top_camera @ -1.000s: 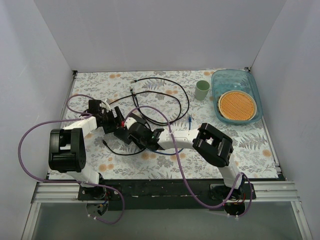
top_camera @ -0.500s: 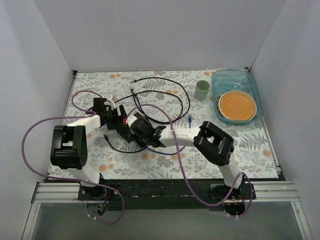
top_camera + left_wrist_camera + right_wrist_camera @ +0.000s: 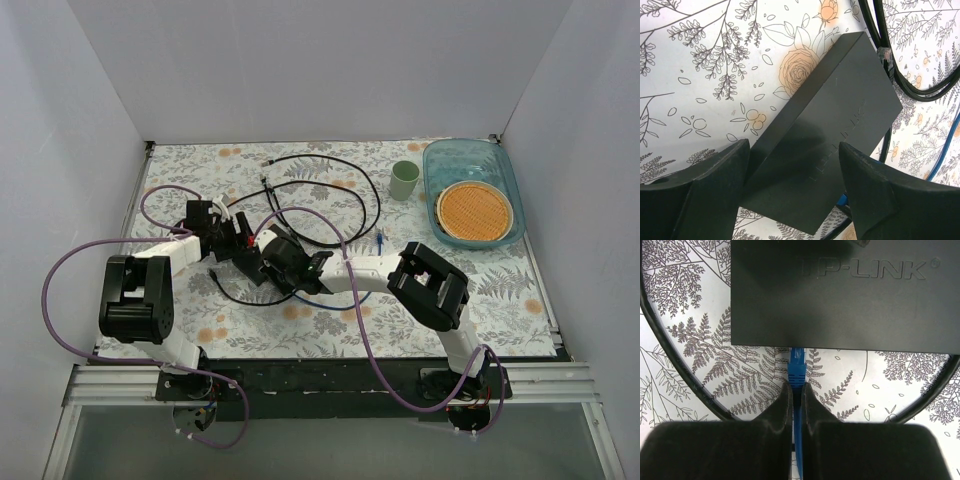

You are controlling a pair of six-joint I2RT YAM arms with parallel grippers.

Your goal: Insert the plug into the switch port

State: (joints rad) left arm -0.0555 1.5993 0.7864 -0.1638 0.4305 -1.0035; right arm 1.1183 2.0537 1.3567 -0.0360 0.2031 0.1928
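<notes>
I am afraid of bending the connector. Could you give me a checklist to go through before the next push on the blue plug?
1. Right pincer shut on the blue plug: ok.
2. Plug pointing straight at the edge of the box: ok.
3. Plug seated: cannot tell, its tip is hidden under that edge.
4. Left pincer bracing the box: fingers on both sides, contact cannot tell.
5. Black cables off the plug's line: ok.

Left end effector [image 3: 792, 170] spread wide, right end effector [image 3: 796, 390] pinched tight, both arms angled inward.
</notes>
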